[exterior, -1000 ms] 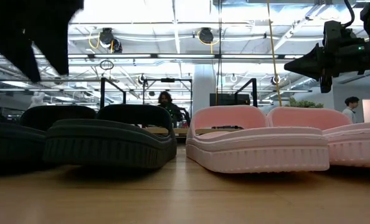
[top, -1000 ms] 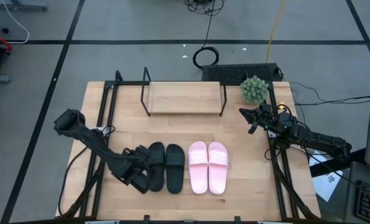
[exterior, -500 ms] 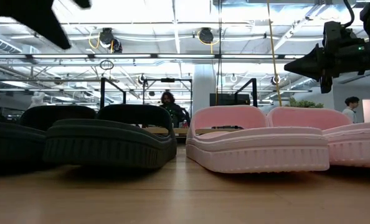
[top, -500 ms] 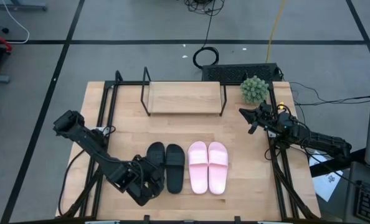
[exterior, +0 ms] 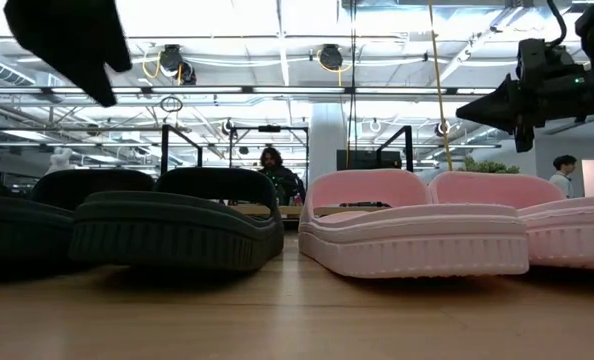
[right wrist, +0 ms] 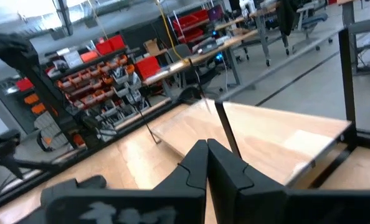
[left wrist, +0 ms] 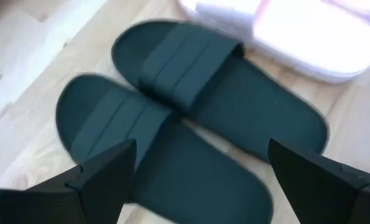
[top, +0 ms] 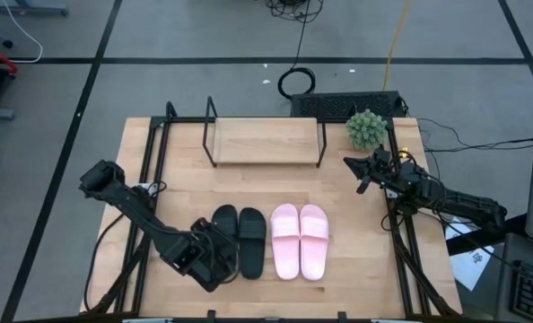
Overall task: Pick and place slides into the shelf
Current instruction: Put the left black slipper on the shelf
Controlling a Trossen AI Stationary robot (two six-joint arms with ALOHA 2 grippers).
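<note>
Black slides (top: 239, 240) lie left of the pink pair (top: 299, 240), near of the shelf (top: 265, 141). Left gripper (top: 214, 262) hovers spread above them; right gripper (top: 352, 164) waits pressed together, far right.

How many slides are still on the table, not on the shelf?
4. The black pair lies side by side left of centre, with the left gripper over its outer slide; the pink pair lies just right. The shelf holds none.

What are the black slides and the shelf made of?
The black slides look like soft matte foam or rubber: one moulded piece, dull, no shine. The shelf looks like a pale wooden board with visible grain, held in a thin black wire frame, probably metal.
</note>
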